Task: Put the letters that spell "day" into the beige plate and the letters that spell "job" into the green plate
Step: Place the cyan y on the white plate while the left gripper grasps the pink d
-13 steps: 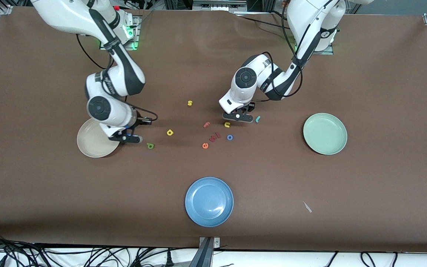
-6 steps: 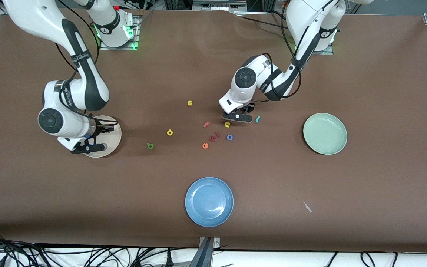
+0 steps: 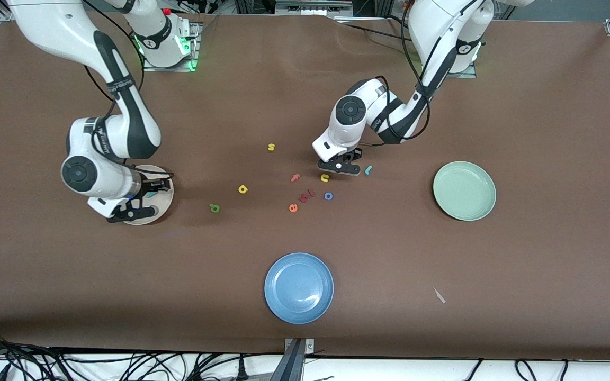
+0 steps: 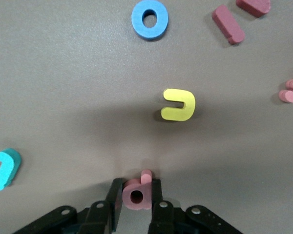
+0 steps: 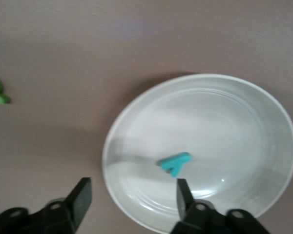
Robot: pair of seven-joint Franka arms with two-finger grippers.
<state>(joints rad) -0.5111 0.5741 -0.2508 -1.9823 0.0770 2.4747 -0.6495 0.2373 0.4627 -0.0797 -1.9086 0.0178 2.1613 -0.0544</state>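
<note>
The beige plate [image 3: 163, 202] lies toward the right arm's end of the table, and a teal "y" [image 5: 176, 163] rests in it. Over the plate's edge my right gripper [image 5: 132, 187] stands open and empty. The green "d" [image 3: 215, 208] and yellow "a" [image 3: 242, 189] lie on the table beside the plate. Among the middle cluster, my left gripper [image 4: 136, 197] is shut on the pink "b" [image 4: 136, 194], down at the table. The teal "j" [image 4: 6, 168] and blue "o" [image 4: 149, 19] lie loose nearby. The green plate [image 3: 464, 190] holds nothing.
A blue plate [image 3: 298, 287] sits nearest the front camera. A yellow "u" [image 4: 178, 105], pink "f" [image 3: 295, 178], orange "e" [image 3: 293, 208] and two dark red letters [image 3: 306, 196] crowd round the left gripper. A yellow "s" [image 3: 271, 147] lies apart.
My right gripper swung from beside the green "d" to over the beige plate and opened; the teal "y" now lies in the plate. My left gripper's fingers closed on the pink "b".
</note>
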